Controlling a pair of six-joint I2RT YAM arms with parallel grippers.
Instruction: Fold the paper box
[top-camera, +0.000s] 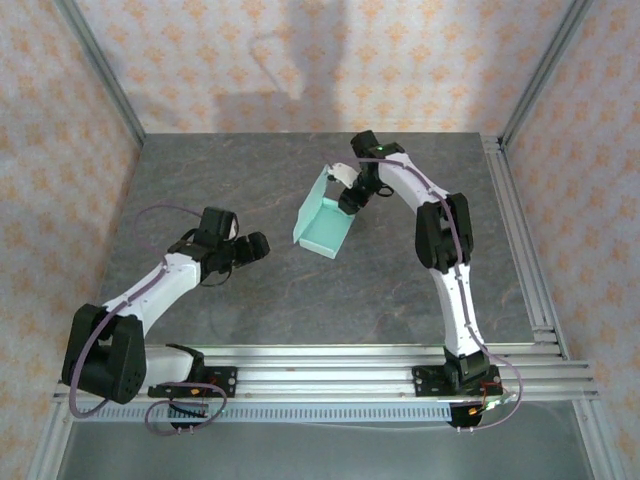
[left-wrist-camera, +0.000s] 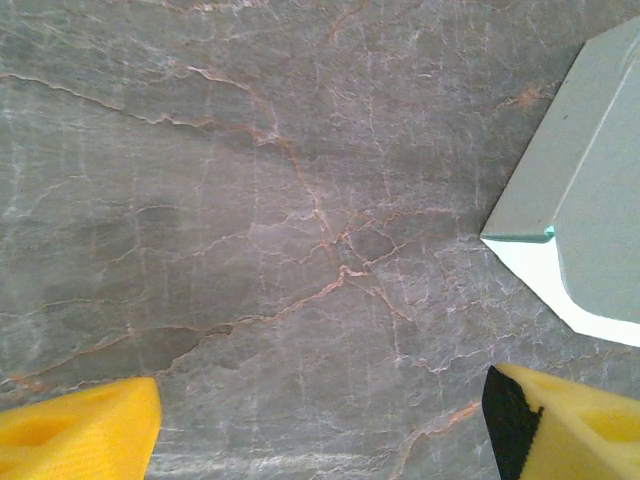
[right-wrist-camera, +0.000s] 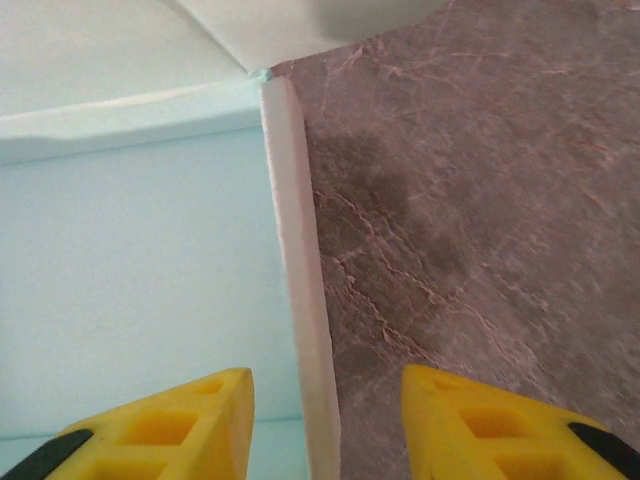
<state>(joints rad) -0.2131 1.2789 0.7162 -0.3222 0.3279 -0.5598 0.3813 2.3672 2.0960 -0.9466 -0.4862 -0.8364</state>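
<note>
We see the right arm crooked forward, right hand (right-wrist-camera: 325, 378) straddling the paper box (top-camera: 326, 229) wall unclenched, left hand (top-camera: 250, 246) released above the desk (top-camera: 200, 180).

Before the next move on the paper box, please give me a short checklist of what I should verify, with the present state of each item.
1. Right gripper straddles a raised wall of the paper box: ok, the wall's edge stands between its fingers.
2. Right fingers pressing on that wall: not ok, a gap shows on each side.
3. Left gripper open: ok, its fingers stand wide apart over the table.
4. Left gripper apart from the box: ok, a box corner lies ahead to its right, untouched.
5. Box partly folded: ok, at least one flap stands up.
6. Box base lying flat on the table: cannot tell.
</note>
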